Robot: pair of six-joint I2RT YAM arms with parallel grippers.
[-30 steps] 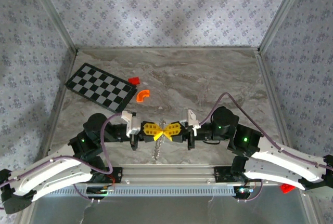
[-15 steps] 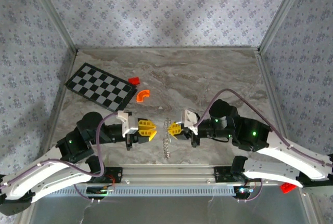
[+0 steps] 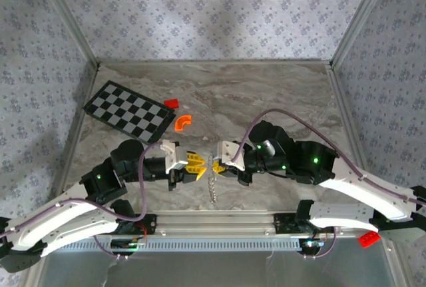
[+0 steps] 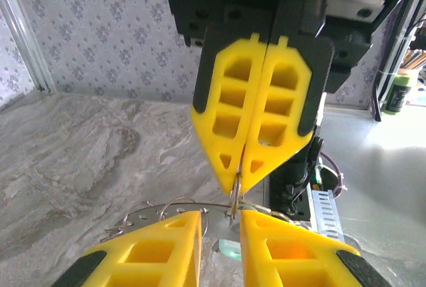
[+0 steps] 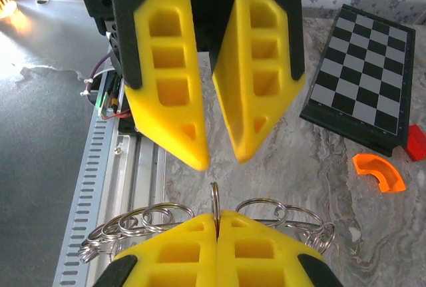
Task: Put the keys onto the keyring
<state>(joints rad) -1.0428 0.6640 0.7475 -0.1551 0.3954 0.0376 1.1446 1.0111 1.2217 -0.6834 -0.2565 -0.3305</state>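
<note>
The keyring is a thin silvery ring fringed with several small split rings, which reach toward the table's near edge. My right gripper is shut on one upright small ring. It also shows from the left wrist, pinching that ring from above. My left gripper is open just short of that ring, a finger on each side. From the right wrist its tips stand apart facing the ring. A tiny pale green key shows below the ring, between my left fingers.
An orange curved plastic bit and a small red block lie beyond the grippers, next to a checkerboard at the back left. An aluminium rail runs along the near edge. Another red block sits by the right arm.
The grippers met a second ago, then the left one backed off to the left. Now it has come back close to the ring, and the right arm has shifted left with it.
</note>
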